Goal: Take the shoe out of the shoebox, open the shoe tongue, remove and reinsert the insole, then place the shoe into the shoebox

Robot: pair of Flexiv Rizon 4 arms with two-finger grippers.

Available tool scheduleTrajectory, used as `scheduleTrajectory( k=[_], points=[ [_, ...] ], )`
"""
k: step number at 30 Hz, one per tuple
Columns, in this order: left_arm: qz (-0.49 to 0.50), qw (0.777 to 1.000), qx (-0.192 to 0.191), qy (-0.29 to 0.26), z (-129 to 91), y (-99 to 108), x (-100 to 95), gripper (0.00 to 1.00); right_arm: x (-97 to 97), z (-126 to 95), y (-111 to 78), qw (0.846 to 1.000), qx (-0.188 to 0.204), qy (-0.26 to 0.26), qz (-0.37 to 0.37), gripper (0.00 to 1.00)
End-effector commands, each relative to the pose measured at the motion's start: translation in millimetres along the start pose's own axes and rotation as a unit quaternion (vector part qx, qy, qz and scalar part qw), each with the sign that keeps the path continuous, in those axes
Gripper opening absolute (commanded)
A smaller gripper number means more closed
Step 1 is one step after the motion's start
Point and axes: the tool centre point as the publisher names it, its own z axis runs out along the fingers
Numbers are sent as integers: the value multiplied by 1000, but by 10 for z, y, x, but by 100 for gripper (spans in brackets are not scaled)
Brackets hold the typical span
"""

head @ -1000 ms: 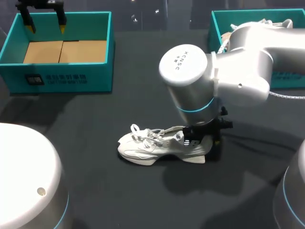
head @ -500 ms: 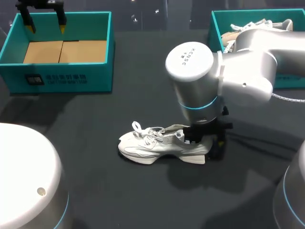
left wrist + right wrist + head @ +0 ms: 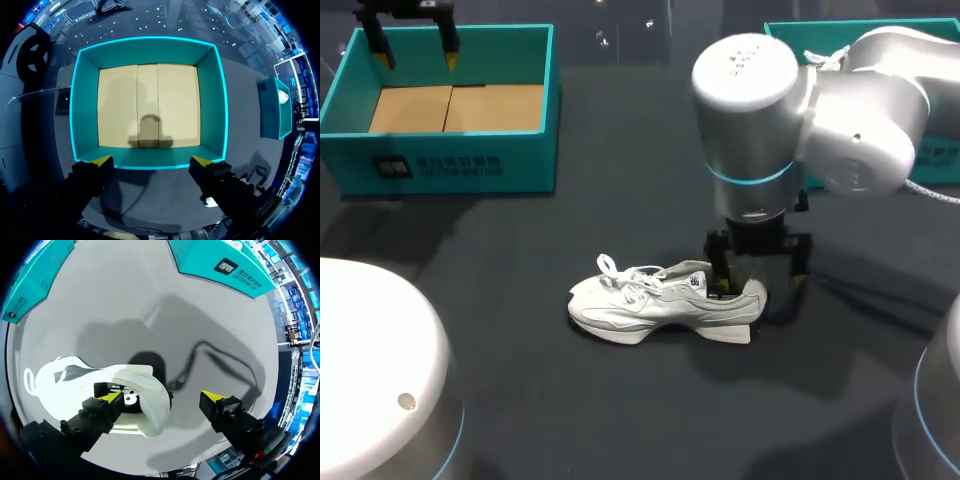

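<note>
- Your right gripper (image 3: 758,282), spread, straddles the white laced sneaker (image 3: 655,305) at its heel, perhaps touching.
- Your left gripper (image 3: 412,45) hangs spread over the teal cardboard shoebox (image 3: 460,160).

A white shoe (image 3: 660,305) stands on its sole near the middle of the dark table (image 3: 520,400), toe to the left, with the right gripper (image 3: 760,287) spread wide at its heel, and the left gripper (image 3: 417,57), fingers apart, hangs over the far-left teal box (image 3: 460,165).
</note>
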Motion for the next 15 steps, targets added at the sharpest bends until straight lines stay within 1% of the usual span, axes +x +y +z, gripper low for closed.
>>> scheduleTrajectory(
  k=[1, 4, 5, 8, 10, 13, 15],
  points=[
    [0, 1000, 0, 0, 0, 0, 0, 100, -321, -377, -39, 998, 2, 62, -31, 100],
    [0, 1000, 0, 0, 0, 0, 0, 100, -383, -538, -67, 992, 1, 102, -72, 100],
    [0, 1000, 0, 0, 0, 0, 0, 100, -411, -613, -95, 989, -5, 114, -94, 100],
    [0, 1000, 0, 0, 0, 0, 0, 100, -479, -740, -142, 982, -20, 149, -119, 100],
    [0, 1000, 0, 0, 0, 0, 0, 100, -538, -844, -186, 974, -38, 180, -131, 100],
    [0, 1000, 0, 0, 0, 0, 0, 100, -596, -979, -272, 961, -59, 205, -177, 100],
    [0, 1000, 0, 0, 0, 0, 0, 100, -601, -1038, -313, 957, -66, 207, -194, 100]
  ],
)
